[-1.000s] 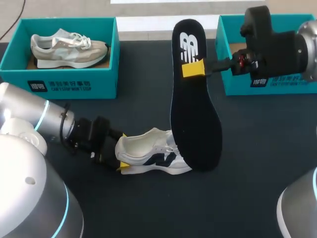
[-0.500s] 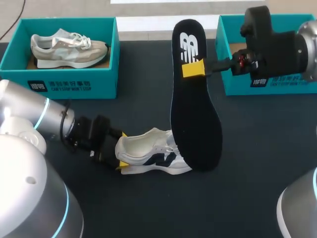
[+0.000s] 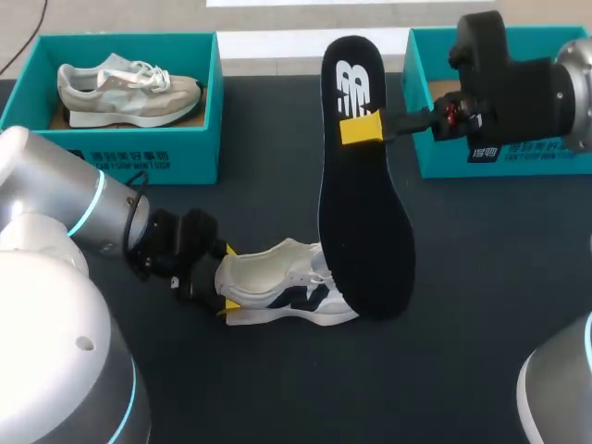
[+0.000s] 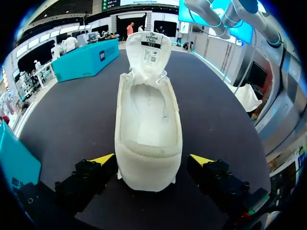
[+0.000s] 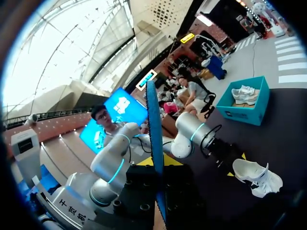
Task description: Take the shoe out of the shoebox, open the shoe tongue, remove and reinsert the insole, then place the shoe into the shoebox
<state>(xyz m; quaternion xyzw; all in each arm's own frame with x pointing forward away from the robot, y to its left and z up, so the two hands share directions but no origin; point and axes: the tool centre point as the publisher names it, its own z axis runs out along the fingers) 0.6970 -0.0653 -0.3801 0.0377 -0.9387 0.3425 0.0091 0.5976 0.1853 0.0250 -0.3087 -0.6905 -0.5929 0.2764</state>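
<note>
A dark matte table [image 3: 490, 277] carries a teal cardboard shoebox [image 3: 129, 165] at the left and a second teal shoebox [image 3: 527, 165] at the right. The white fabric sneaker with a navy side logo [image 3: 287, 294] lies out on the table, its tongue lifted and its cavity bare. The left gripper [image 4: 151, 160] has its fingers apart, flanking the padded heel. The right gripper [image 3: 363, 128] is clamped on the long black foam insole [image 3: 365, 231], holding it upright. The insole looks light, thin and bendy, so a hold nearer its middle would likely flop less.
</note>
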